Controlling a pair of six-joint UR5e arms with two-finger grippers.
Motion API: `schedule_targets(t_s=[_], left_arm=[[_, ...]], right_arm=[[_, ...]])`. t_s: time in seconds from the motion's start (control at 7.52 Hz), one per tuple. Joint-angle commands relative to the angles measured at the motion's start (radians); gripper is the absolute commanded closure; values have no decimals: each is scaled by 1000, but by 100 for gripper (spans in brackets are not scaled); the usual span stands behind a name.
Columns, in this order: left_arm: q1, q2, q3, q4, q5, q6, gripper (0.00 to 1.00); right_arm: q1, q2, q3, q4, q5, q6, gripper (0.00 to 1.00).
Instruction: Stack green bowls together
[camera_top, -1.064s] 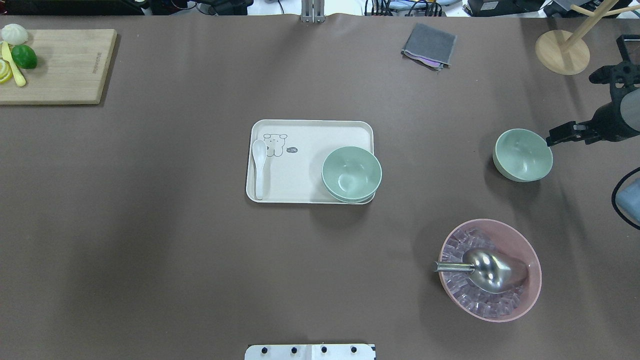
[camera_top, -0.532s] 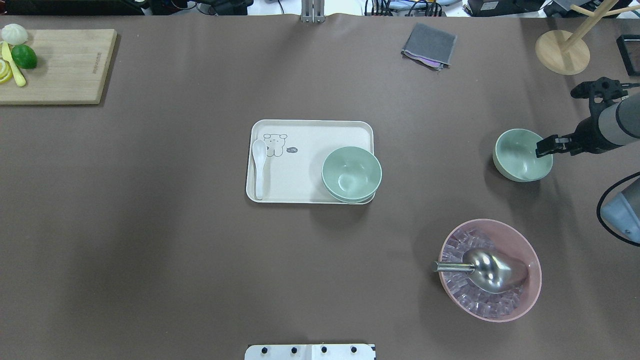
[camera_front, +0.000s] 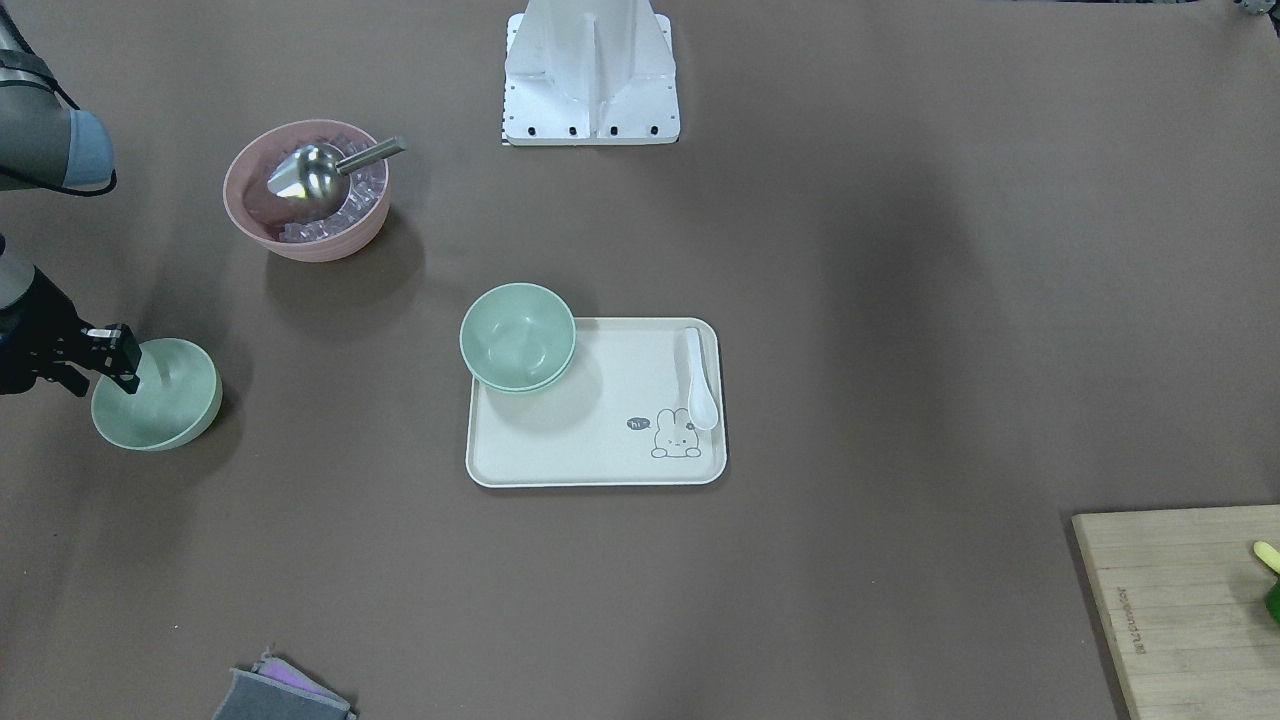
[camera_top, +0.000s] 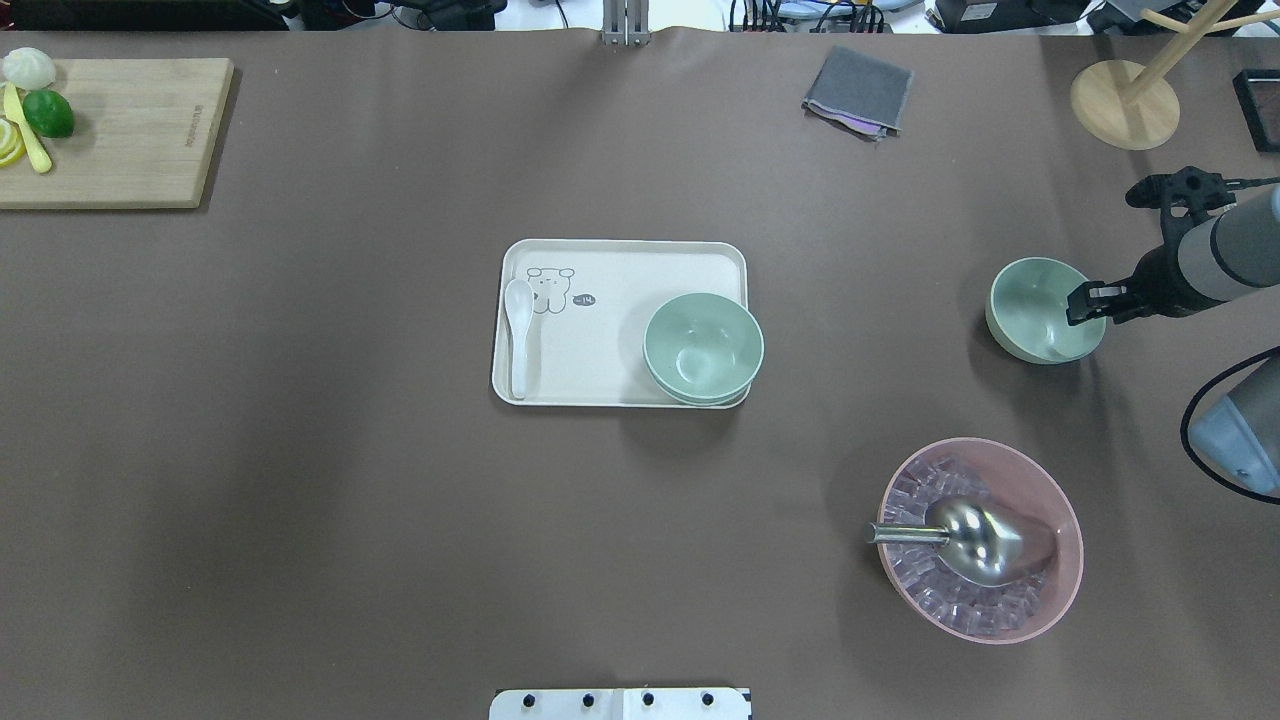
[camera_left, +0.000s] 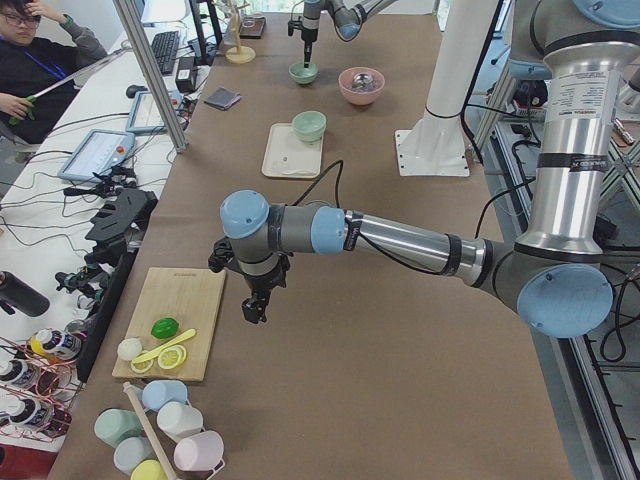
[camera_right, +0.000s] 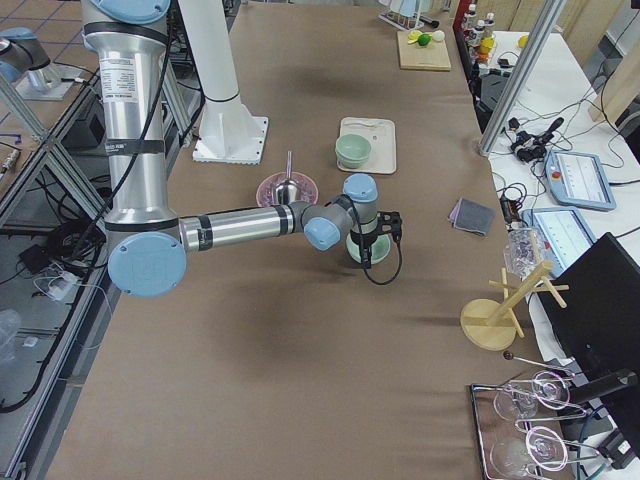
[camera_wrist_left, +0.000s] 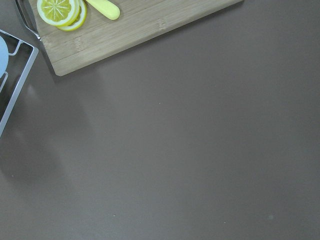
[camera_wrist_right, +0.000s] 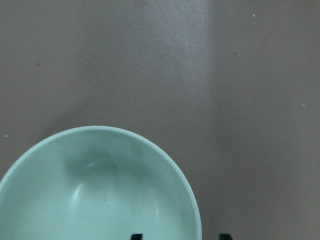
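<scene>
Two pale green bowls (camera_top: 703, 347) sit nested at the right end of a cream tray (camera_top: 600, 300), also seen in the front view (camera_front: 517, 335). A third green bowl (camera_top: 1040, 310) stands alone on the table at the right. My right gripper (camera_top: 1085, 303) is open at this bowl's right rim. In the right wrist view its two black fingertips (camera_wrist_right: 136, 236) show at the bottom edge, one over the bowl's inside (camera_wrist_right: 100, 195) and one outside the rim. My left gripper (camera_left: 255, 310) shows only in the exterior left view, far off near the cutting board; I cannot tell whether it is open.
A pink bowl (camera_top: 1040, 480) with ice and a metal scoop (camera_top: 975, 540) stands in front of the lone bowl. A white spoon (camera_top: 518, 335) lies on the tray. A grey cloth (camera_top: 858, 92), a wooden stand (camera_top: 1125, 103) and a cutting board (camera_top: 110, 130) lie at the far edge.
My right gripper has moved left and lower, from beside the lone bowl to its right rim. The bowls have not moved.
</scene>
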Motion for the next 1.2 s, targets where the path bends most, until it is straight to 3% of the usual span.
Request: schedule_targets(t_s=[0.0, 0.4, 0.53, 0.8, 1.06], left_arm=[[0, 0, -2, -2, -1, 0, 2], [0, 1, -10, 0, -1, 0, 2], [0, 1, -15, 0, -1, 0, 2], [0, 1, -16, 0, -1, 2, 2], [0, 1, -19, 0, -1, 0, 2]], right_arm=[[1, -3, -4, 0, 1, 0, 41], [2, -11, -6, 0, 1, 0, 47], [2, -13, -6, 0, 1, 2, 57], [4, -13, -6, 0, 1, 2, 100], [10, -7, 0, 0, 1, 2, 100]])
